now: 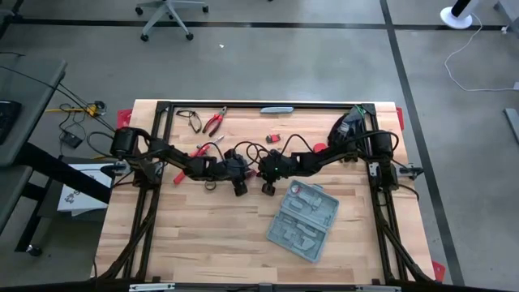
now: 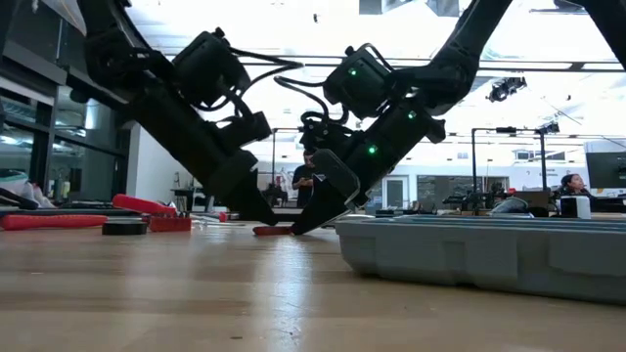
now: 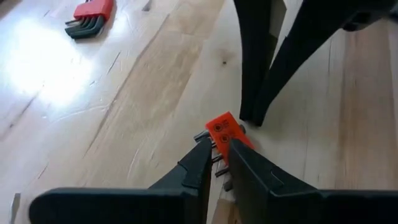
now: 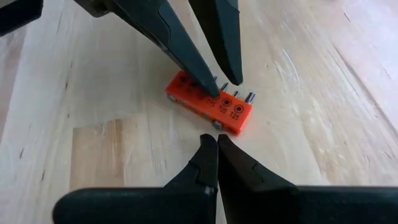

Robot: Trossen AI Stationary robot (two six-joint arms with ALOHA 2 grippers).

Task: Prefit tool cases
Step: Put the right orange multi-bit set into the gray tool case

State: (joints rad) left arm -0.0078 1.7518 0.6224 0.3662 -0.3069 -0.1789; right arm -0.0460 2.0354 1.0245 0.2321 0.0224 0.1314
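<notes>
Left gripper point(image 3: 214, 149) pinching orange bit holder point(image 4: 209, 102) on table point(image 1: 211, 235); right gripper point(image 4: 217, 140) shut, empty, just beside; case point(image 1: 303, 221) open nearby.

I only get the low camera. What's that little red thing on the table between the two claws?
Observer: It's an orange bit holder, a small block with a row of metal screwdriver bits standing in it. The left gripper has a finger on each side of it.
Operator: And what's the other claw doing?
Observer: The right gripper is shut, with its tips pointing at the block's long side, just short of it. From above, the grey tool case beside it lies open.
</notes>
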